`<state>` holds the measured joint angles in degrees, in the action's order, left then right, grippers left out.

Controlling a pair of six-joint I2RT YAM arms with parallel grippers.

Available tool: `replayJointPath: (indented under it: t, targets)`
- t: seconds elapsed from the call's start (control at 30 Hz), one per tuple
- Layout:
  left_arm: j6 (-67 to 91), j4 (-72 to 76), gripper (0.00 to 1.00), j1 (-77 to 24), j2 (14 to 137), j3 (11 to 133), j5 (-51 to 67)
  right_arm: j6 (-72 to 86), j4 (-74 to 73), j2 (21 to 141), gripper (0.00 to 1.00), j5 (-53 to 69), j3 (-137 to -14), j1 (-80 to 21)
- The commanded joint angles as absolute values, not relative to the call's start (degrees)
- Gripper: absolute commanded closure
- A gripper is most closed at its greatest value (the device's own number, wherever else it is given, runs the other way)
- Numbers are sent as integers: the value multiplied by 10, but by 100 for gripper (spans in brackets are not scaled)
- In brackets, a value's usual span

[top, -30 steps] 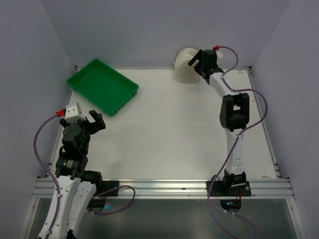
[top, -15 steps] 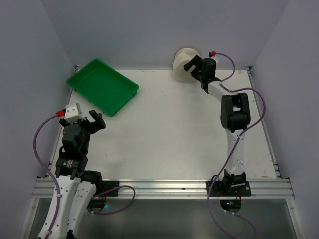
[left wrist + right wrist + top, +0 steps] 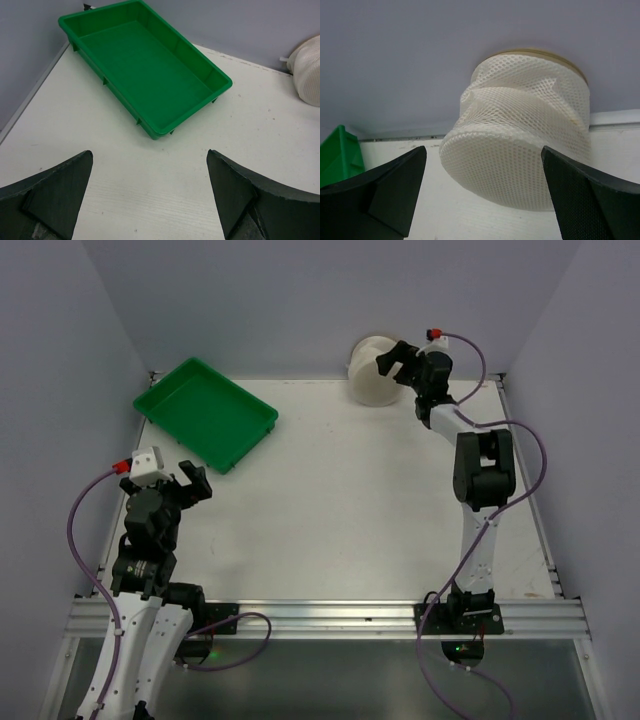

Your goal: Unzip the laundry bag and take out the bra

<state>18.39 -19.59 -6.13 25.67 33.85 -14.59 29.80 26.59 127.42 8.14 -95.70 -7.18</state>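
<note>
Looking down from the top camera, the laundry bag [image 3: 370, 372] sits at the far edge of the table [image 3: 350, 500], right up against the back wall. The right gripper [image 3: 395, 357] is stretched out to it, jaws spread wide, just beside the bag's right side and gripping nothing. Over on the near left, the left gripper [image 3: 192, 482] hangs high above the table, jaws wide apart too, nothing between them. The green tray [image 3: 170, 390] lies at the far left, well apart from the bag.

On to the left wrist: both dark fingers [image 3: 50, 195] frame the bottom corners with bare table between them. The tray is straight ahead, and the cream mesh of the bag peeks in at the right edge.

Now the right wrist: the bag fills the middle, its mesh wall crumpled, one round end tipped toward the camera, the other against the wall. The fingers [image 3: 590, 195] stand wide on either side, short of the mesh. A corner of the tray shows at the left.
</note>
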Motion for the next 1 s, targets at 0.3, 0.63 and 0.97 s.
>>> replayJointPath:
  t: [0.3, 0.63, 0.97]
  targets:
    - [170, -160, 0, -62, 264, 329, -127, 227, 154, 1355, 1, 263, -1160, -26]
    - [164, -156, 0, -62, 260, 326, -119, 264, 29, 1447, 1, 358, -1314, -20]
    - [165, -156, 0, -62, 259, 325, -112, 331, 56, 1428, 1, 488, -1241, -34]
